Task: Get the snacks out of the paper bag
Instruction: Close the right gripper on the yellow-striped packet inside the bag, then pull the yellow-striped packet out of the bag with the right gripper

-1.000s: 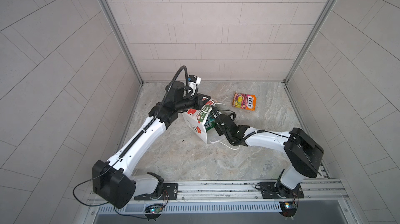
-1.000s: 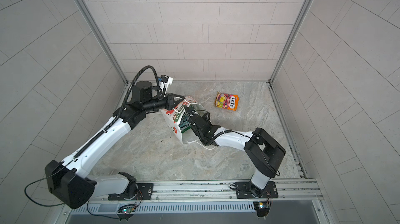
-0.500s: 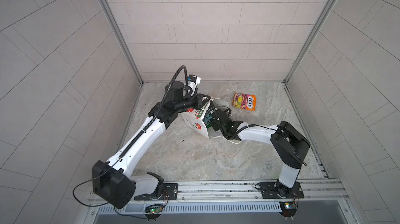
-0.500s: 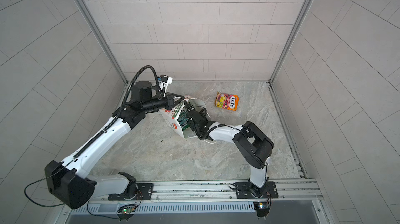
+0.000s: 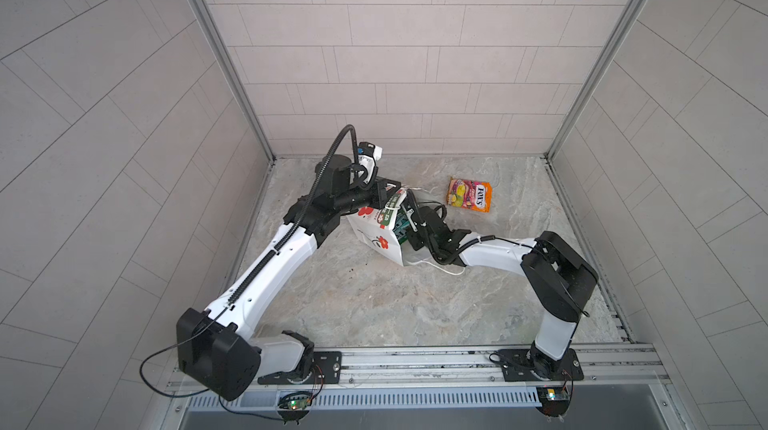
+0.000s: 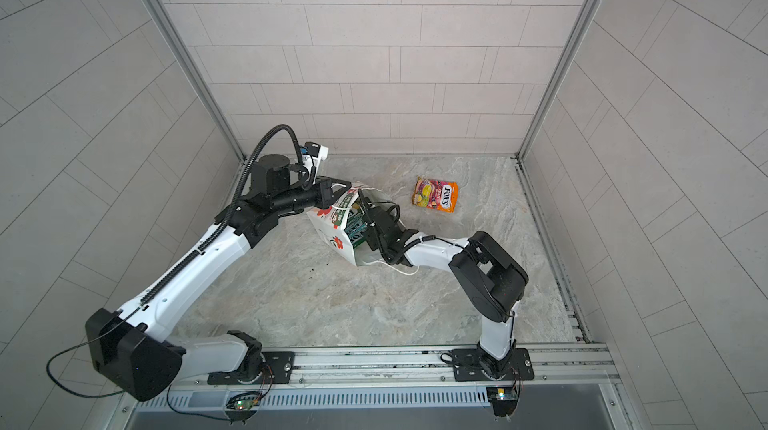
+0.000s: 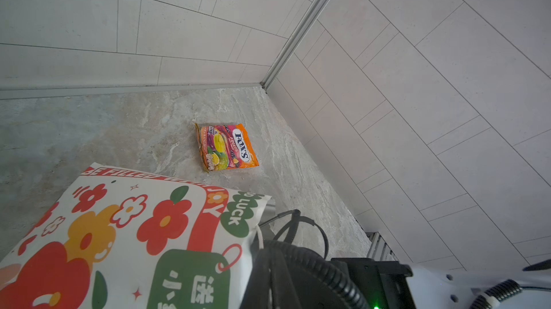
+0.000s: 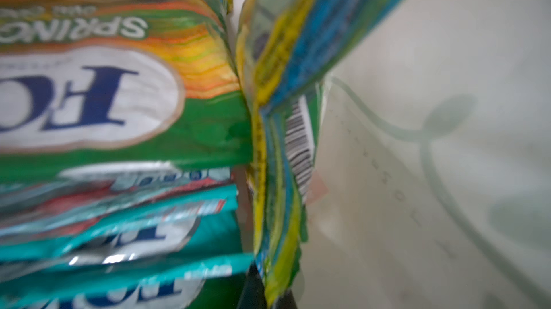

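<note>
The white paper bag [image 5: 376,237] [image 6: 332,237] with red flower print lies tilted, its mouth toward the right arm. My left gripper [image 5: 386,195] [image 6: 332,195] is shut on its upper rim by the cord handle. The printed side fills the near part of the left wrist view [image 7: 119,233]. My right gripper [image 5: 409,232] [image 6: 372,232] reaches into the mouth. In the right wrist view it [image 8: 268,295] is shut on the edge of a green-yellow snack packet [image 8: 277,143]. Beside that sit a green packet [image 8: 119,98] and teal packets [image 8: 119,233]. An orange-pink packet [image 5: 467,194] [image 6: 435,198] [image 7: 225,146] lies outside on the floor.
A loose cord handle [image 5: 440,268] of the bag trails on the marble floor under the right forearm. Tiled walls close the cell on three sides, and a metal rail [image 5: 415,361] runs along the front.
My right arm has pushed its gripper further into the bag's mouth, and the gripper has gone from partly open to shut on the packet. The left arm has kept still.
</note>
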Robot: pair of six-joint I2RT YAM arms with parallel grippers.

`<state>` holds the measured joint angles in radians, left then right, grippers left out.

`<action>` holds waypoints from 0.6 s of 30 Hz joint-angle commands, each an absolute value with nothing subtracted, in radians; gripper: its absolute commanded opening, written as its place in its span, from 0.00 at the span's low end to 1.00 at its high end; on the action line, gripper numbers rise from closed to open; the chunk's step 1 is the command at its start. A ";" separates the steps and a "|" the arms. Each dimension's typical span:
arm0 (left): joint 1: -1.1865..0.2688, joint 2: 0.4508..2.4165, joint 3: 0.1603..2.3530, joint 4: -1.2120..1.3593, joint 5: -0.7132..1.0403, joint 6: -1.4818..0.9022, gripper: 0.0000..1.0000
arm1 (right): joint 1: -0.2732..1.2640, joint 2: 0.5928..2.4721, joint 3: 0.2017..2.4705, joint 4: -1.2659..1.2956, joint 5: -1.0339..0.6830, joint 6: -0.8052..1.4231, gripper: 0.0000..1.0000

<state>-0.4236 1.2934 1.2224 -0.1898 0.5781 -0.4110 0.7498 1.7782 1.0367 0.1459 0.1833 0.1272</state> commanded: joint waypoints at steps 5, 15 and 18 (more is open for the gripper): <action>-0.423 1.276 1.246 -0.217 0.529 -0.396 0.00 | 0.749 1.574 0.928 0.140 0.134 0.126 0.00; -0.423 1.278 1.246 -0.213 0.537 -0.398 0.00 | 0.750 1.305 0.819 0.077 0.114 0.143 0.00; -0.423 1.279 1.247 -0.210 0.540 -0.402 0.00 | 0.749 1.215 0.797 0.037 0.125 0.144 0.00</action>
<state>-0.4248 1.2938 1.2224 -0.2226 0.5442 -0.4107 0.7498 1.2926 0.8051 0.0605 0.1150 0.1360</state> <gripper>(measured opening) 0.061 0.048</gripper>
